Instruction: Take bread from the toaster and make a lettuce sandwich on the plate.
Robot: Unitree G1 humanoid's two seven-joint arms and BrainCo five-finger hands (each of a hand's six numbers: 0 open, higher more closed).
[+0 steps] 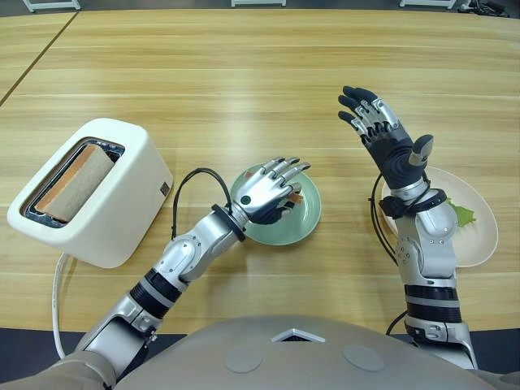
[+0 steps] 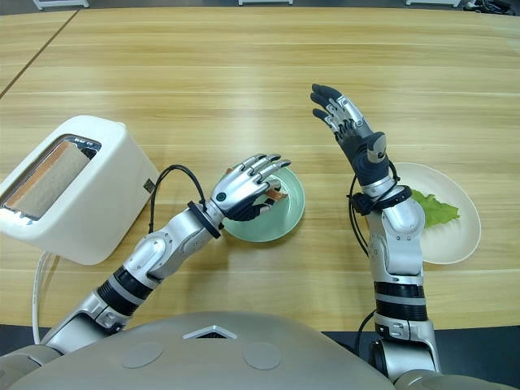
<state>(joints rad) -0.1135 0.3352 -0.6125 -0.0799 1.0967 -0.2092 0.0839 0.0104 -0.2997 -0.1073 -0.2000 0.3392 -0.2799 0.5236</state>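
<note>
White toaster (image 1: 122, 203), 9 o'clock, holds one upright bread slice (image 1: 77, 183); second slice (image 1: 296, 197) over central green plate (image 1: 305, 223); lettuce (image 2: 435, 210) on cream plate (image 2: 455, 244), 3 o'clock.

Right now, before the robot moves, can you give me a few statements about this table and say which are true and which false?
1. There is bread in the toaster. True.
2. The lettuce lies on the green plate. False: it lies on the white plate.
3. The left hand is over the green plate. True.
4. The right hand grips the lettuce. False: it is raised and open beside the white plate and holds nothing.
</note>
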